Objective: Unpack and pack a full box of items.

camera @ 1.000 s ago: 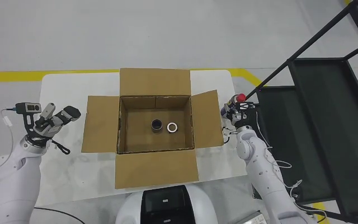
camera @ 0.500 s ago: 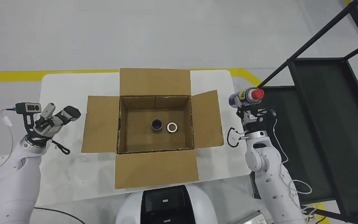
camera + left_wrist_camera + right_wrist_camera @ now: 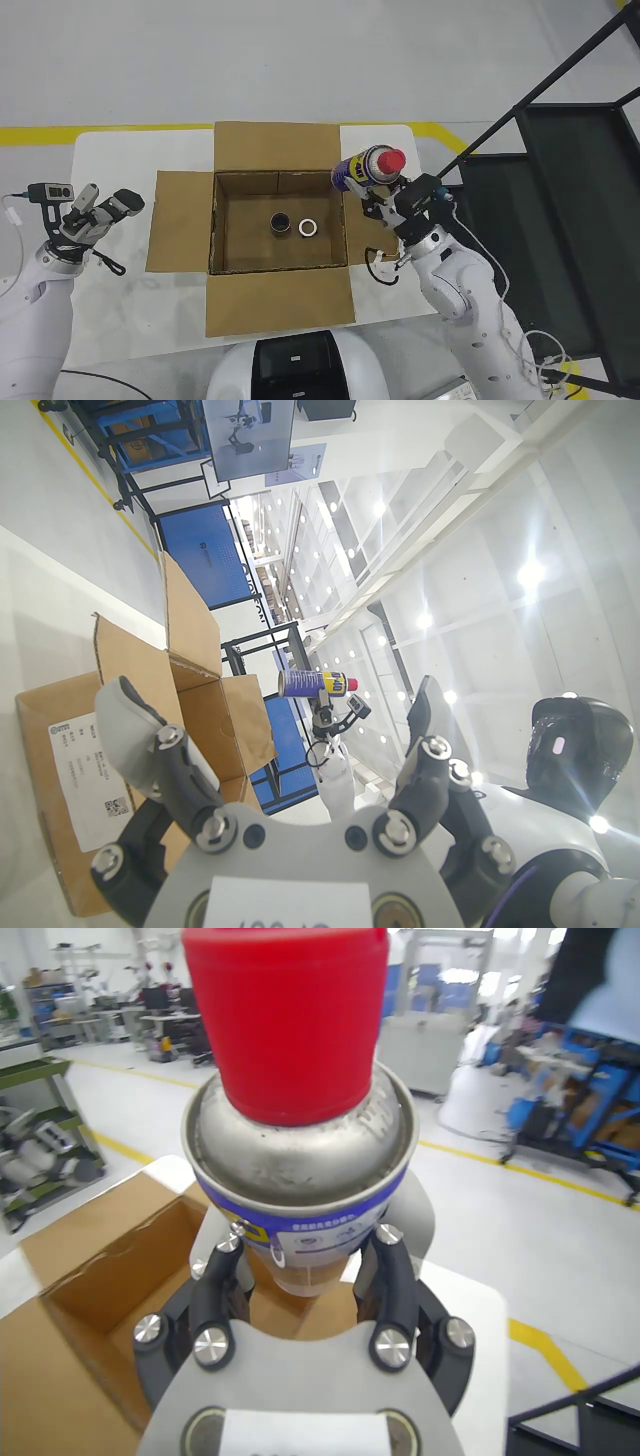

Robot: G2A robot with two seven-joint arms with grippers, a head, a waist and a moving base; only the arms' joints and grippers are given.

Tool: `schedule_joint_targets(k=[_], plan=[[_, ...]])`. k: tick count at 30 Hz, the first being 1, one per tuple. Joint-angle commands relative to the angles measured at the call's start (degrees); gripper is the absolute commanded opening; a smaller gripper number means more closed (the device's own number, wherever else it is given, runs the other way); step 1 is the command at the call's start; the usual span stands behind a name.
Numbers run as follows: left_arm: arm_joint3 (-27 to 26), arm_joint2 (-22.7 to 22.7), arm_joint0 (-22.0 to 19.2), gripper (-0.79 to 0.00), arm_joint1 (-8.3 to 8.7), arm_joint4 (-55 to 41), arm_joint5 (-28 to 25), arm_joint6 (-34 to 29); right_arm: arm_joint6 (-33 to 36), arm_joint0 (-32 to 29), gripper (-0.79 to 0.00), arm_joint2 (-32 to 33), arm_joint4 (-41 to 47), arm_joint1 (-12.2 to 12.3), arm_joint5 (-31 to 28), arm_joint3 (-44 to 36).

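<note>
1. Gripping the spray can (image 3: 368, 166) around its body, our right pincer (image 3: 374, 198) is clamped on it, red cap nearest the wrist camera, so that it cannot slip while carried above the surface (image 3: 118, 150).
2. Just below and beyond this pincer we see the open box (image 3: 275, 145); the can hangs over its right flap beside the rim, which we judge suits lowering it inside for packing.
3. Farther from that pincer, on the box floor, a dark roll (image 3: 280, 222) and a white ring (image 3: 309, 229) sit side by side, leaving bare floor nearer the can.
4. Our left pincer (image 3: 128, 202) hovers with fingers spread, holding nothing, off the left flap's outer edge, probably parked out of the way.
</note>
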Motion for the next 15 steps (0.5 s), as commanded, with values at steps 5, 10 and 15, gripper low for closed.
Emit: schedule_joint_targets(k=[5,10,15], plan=[[0.00,0.00,0.00,0.000,0.00,0.00,0.00,0.00,18.31,7.44,-0.785,-8.73,8.05,-0.54,-3.35,3.37],[0.00,0.00,0.00,0.000,0.00,0.00,0.00,0.00,26.41,13.43,-0.785,-13.11,14.67,-1.28,0.50,7.19],[0.00,0.00,0.00,0.000,0.00,0.00,0.00,0.00,31.61,15.16,-0.785,-14.54,22.23,-1.54,0.76,9.50]])
